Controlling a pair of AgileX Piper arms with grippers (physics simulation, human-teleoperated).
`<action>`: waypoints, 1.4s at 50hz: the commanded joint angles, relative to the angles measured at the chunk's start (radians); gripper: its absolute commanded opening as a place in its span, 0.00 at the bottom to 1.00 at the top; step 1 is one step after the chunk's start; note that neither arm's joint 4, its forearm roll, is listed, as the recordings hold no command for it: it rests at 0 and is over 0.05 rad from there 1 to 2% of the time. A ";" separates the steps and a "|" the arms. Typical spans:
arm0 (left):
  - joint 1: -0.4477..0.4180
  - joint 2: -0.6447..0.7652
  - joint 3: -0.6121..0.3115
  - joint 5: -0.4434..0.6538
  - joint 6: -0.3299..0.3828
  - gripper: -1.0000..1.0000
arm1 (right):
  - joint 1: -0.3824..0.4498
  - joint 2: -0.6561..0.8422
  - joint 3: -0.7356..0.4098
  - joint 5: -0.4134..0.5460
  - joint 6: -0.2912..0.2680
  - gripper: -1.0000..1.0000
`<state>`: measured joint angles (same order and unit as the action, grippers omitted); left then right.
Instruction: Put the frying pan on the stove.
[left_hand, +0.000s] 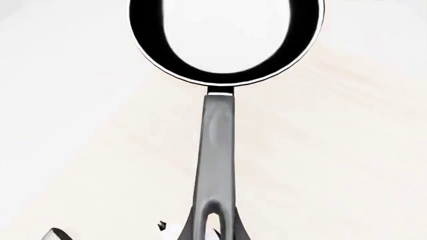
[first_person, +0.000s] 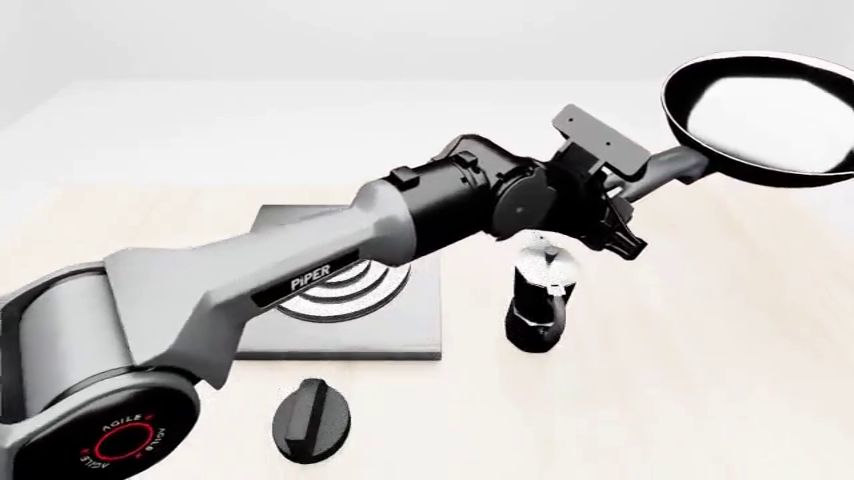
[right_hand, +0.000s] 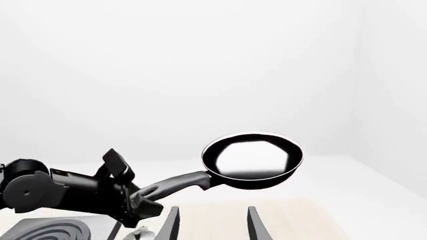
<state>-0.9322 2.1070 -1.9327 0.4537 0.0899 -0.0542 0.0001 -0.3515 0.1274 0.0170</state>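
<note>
Left gripper (first_person: 625, 205) clamped on the pan (first_person: 761, 118) by its handle's end; pan aloft, well above the table (first_person: 694, 400), right of and clear of the stove (first_person: 400, 330); pan bowl tilted toward the camera in the front view, glossy inside showing; moka pot (first_person: 539, 300) upright on the table below the gripper, just right of the stove; knob (first_person: 314, 420) lies nearer, in front of the stove; right gripper (right_hand: 210, 225) with fingers apart, holding nothing, seen only from its own wrist.
</note>
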 joint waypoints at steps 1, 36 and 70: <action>0.004 -0.146 0.146 -0.083 0.006 0.00 | 0.000 0.000 0.015 -0.014 -0.002 1.00; 0.080 -0.454 0.497 -0.194 -0.019 0.00 | -0.004 0.000 0.003 -0.003 0.000 1.00; 0.179 -0.725 0.854 -0.267 -0.048 0.00 | -0.001 0.000 0.001 -0.003 -0.003 1.00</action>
<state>-0.7773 1.4734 -1.1342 0.2110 0.0343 -0.0564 0.0000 -0.3493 0.1251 0.0155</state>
